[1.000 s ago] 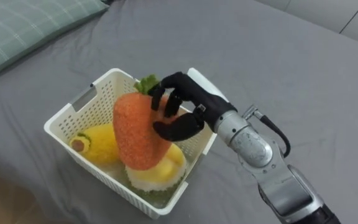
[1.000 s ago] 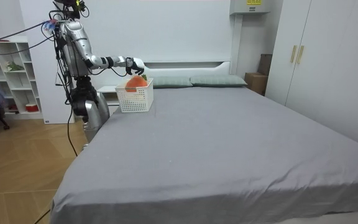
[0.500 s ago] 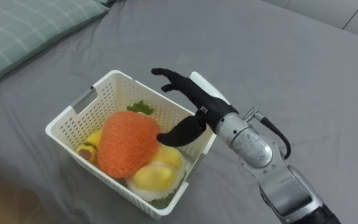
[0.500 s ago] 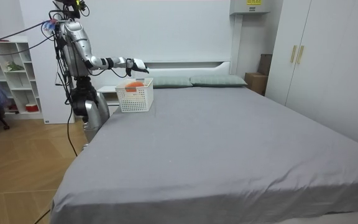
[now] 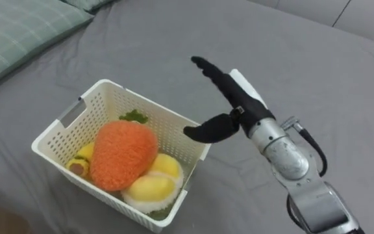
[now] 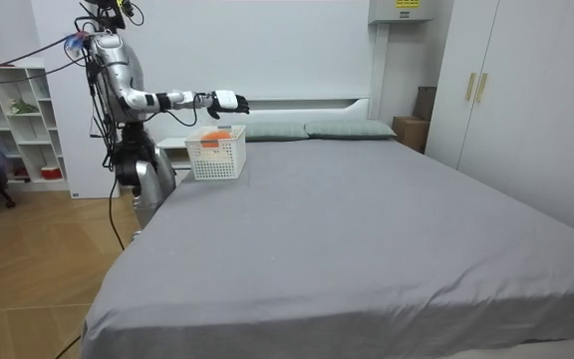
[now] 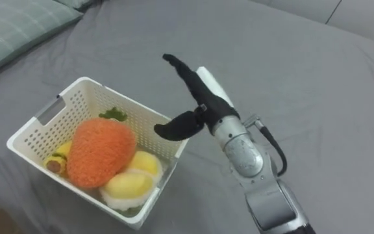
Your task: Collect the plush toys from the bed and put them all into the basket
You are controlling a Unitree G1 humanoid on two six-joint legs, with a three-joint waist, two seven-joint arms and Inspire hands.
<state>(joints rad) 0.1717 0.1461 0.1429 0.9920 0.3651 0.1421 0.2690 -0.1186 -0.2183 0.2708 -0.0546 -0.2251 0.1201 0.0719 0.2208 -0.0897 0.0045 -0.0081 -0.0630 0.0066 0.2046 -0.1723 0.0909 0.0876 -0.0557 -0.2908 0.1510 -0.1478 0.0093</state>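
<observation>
A white slotted basket (image 5: pixel 98 99) (image 7: pixel 65 101) (image 6: pixel 216 157) stands on the grey bed near my side. In it lies an orange plush strawberry (image 5: pixel 123 153) (image 7: pixel 100 151) with a green top, on yellow plush toys (image 5: pixel 149 187) (image 7: pixel 130 183). A small yellow toy (image 5: pixel 82 160) peeks out at its left. My right hand (image 5: pixel 229 104) (image 7: pixel 199 99) (image 6: pixel 229 102) hovers open above the basket's right rim, fingers straight, thumb pointing down towards the rim, holding nothing.
A green checked pillow (image 5: pixel 18 29) lies at the upper left. Grey bed sheet (image 5: pixel 317 78) stretches away to the right and beyond the basket. In the room view I stand at the bed's head corner, beside white shelves (image 6: pixel 18 120).
My right hand let go of the orange strawberry, which dropped into the basket and lies there. The hand opened, rose and drew back to the right. The eye views shifted a little.
</observation>
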